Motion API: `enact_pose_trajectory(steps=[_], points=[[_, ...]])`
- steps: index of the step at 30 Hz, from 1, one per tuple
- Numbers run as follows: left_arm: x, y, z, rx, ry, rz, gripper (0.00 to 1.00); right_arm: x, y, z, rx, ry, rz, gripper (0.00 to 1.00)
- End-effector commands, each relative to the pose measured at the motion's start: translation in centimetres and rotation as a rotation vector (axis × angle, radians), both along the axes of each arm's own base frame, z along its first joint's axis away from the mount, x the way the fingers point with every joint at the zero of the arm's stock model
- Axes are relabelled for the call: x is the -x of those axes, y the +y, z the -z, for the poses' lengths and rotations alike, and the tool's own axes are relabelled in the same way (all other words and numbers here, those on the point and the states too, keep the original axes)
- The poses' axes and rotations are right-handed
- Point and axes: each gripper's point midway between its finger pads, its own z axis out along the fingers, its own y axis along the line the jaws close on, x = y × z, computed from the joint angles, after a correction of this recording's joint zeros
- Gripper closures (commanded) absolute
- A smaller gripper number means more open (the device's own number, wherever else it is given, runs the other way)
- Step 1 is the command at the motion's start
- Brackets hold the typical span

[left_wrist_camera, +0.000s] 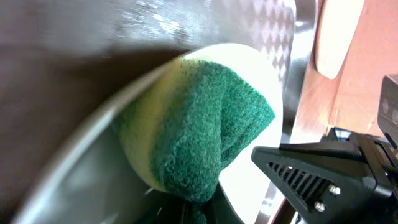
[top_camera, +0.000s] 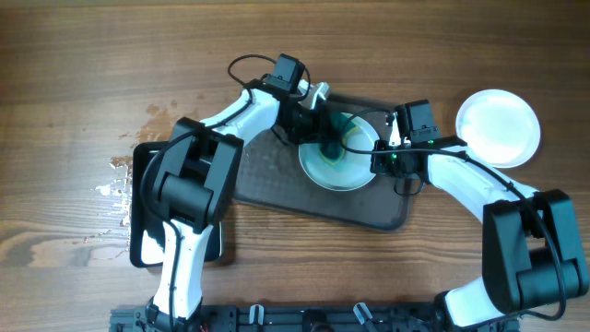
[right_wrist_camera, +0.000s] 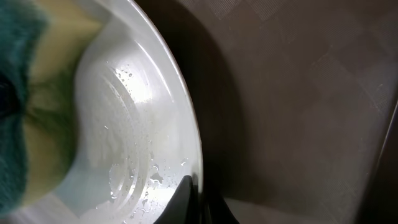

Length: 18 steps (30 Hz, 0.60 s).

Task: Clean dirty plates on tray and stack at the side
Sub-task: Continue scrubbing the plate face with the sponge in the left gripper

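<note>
Looking down from overhead, the tray [top_camera: 267, 180] lies at the middle of the table [top_camera: 74, 83], with a white plate [top_camera: 343, 168] on its right half. The left gripper [top_camera: 323, 138] is clenched on a green and yellow sponge [top_camera: 337, 132], which presses on the far part of that plate. The right gripper [top_camera: 380, 159] sits at the plate's right rim. A second plate [top_camera: 499, 126] rests on the bare wood to the right, apart from the tray. A small black tray [top_camera: 138, 217] lies at the left, partly under the left arm, with water drops [top_camera: 112, 189] beside it.

From the left wrist, the sponge [left_wrist_camera: 205, 137] is folded, green side outward, pinched at the bottom edge of the picture and pushed against the plate [left_wrist_camera: 252, 59]. The right gripper's black body shows at lower right, and the second plate [left_wrist_camera: 336, 31] at upper right.

From the right wrist, the plate [right_wrist_camera: 143, 118] is wet, with droplets and a glossy film inside. The sponge [right_wrist_camera: 22, 112] fills the left edge. A dark finger [right_wrist_camera: 208, 205] straddles the rim at the bottom, so those jaws look clamped on it. The tray [right_wrist_camera: 298, 93] fills the right side.
</note>
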Motion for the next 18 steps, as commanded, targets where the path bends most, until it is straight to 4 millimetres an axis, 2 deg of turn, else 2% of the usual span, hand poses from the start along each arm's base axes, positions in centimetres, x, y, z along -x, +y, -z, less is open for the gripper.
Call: enact_pose_trajectory(steps=[1,5,8,10,13,18], points=[[2.4,-2.2,0.1,0.079,0.065,0.072,0.96,1.4,-0.5,1.3,0.046,0.044,-0.023,0.96],[4.3,-3.8,-1.5,0.180,0.121,0.134,0.96,1.4,-0.5,1.3,0.045,0.045,-0.023,0.96],[4.5,-3.6,-0.8,0.131,0.132,0.118,0.96,1.4,-0.5,1.3,0.045,0.045,-0.023,0.96],[3.3,-2.3,0.3,0.062,0.126,0.060,0.96,1.5,-0.5,1.3,0.046,0.047,-0.023,0.96],[1.5,-0.3,0.6,0.047,0.111,0.006,0.96,1.5,-0.5,1.3,0.046,0.050,-0.024,0.96],[-1.5,4.2,0.9,0.026,0.122,-0.108,0.96,1.6,-0.5,1.3,0.047,0.053,-0.024,0.96]])
